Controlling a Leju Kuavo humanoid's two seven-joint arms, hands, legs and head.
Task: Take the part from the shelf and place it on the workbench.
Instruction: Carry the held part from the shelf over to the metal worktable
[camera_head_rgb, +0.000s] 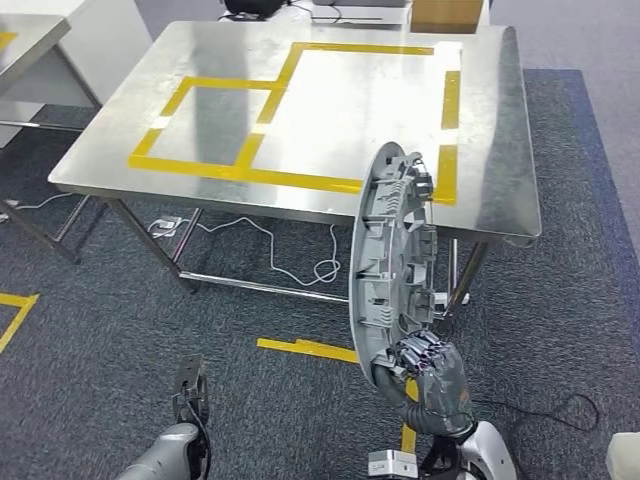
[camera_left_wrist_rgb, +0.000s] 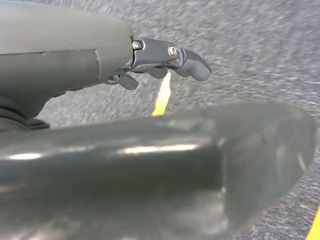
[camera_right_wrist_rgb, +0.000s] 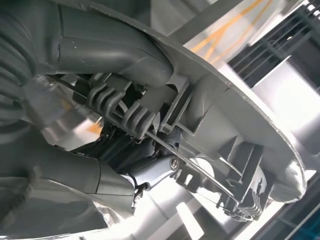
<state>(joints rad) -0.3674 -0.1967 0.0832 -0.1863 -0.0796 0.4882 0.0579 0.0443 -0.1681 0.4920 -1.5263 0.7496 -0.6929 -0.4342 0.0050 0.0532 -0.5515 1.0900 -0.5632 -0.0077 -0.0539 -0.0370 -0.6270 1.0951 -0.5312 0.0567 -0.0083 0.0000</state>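
The part (camera_head_rgb: 392, 265), a grey round plastic cover with ribs and clips on its inner face, is held upright on its edge in front of the near right corner of the desk (camera_head_rgb: 483, 190), above the carpet and not resting on the steel top. Its lower rim is gripped by the right hand (camera_head_rgb: 430, 372), whose fingers are wrapped around it; in the right wrist view the thumb lies over the rim of the part (camera_right_wrist_rgb: 226, 120) and dark fingers (camera_right_wrist_rgb: 151, 172) are seen against the ribbed inner side. The left hand (camera_head_rgb: 190, 385) hangs low over the carpet at the near left, holding nothing, with its fingers (camera_left_wrist_rgb: 166, 55) bent and their tips curled down. Yellow tape (camera_head_rgb: 249, 150) marks two rectangles on the desk. A white cable (camera_head_rgb: 287, 262) lies on the carpet beneath it.
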